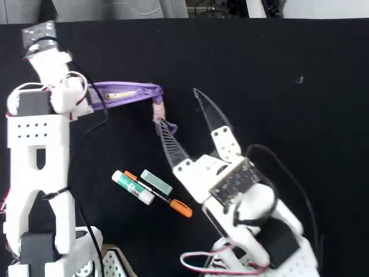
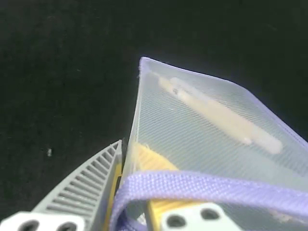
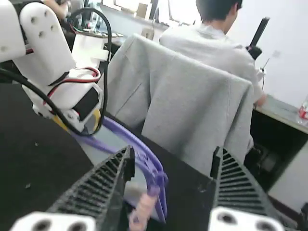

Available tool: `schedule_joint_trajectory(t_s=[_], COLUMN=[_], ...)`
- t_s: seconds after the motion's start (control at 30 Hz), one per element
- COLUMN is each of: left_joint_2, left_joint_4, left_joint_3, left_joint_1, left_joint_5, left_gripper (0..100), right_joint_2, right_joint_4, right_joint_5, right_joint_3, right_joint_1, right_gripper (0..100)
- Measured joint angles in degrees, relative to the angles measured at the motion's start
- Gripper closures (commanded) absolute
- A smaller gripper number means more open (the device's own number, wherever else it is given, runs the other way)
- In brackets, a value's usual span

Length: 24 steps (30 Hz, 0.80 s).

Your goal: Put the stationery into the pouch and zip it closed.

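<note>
The translucent pouch (image 1: 124,93) with purple edging is held edge-up at the back left, and my left gripper (image 1: 91,99) is shut on its left end. Seen from the left wrist, the pouch (image 2: 207,120) has a pale pen (image 2: 221,118) inside it, and the left gripper (image 2: 127,159) pinches its corner. My right gripper (image 1: 179,107) stands open at the pouch's right end, with the pink zip pull (image 1: 158,109) by its left finger. The zip pull (image 3: 142,211) hangs between the right gripper's (image 3: 172,156) black fingers (image 3: 101,183). A glue stick (image 1: 132,186), an orange pen (image 1: 164,199) and a green eraser (image 1: 157,182) lie on the table.
The black table (image 1: 288,86) has free room at the right and back. The loose stationery lies between the two arm bases. The left arm's white body (image 1: 37,161) stands along the left edge.
</note>
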Motion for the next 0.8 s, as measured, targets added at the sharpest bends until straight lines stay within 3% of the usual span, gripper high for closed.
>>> schedule_joint_trajectory(t_s=[0.1, 0.3, 0.53, 0.8], left_joint_2=[0.09, 0.09, 0.18, 0.18], left_joint_4=[-0.7, -0.79, -2.29, -4.4], left_joint_3=[0.09, 0.09, 0.09, 0.09], left_joint_1=[-1.85, -5.98, -13.98, -19.25], left_joint_5=[-1.05, -2.64, -2.81, -2.81], left_gripper=[97, 97, 97, 97], right_joint_2=[0.97, 20.48, 32.79, 34.46], right_joint_4=[9.58, 20.04, 21.1, 18.46], right_joint_5=[0.09, 1.67, 2.64, 2.55], right_joint_3=[-7.03, -17.05, -15.38, -8.53], right_joint_1=[0.09, 0.26, 0.18, 0.53], right_gripper=[75.1, 75.1, 75.1, 75.1])
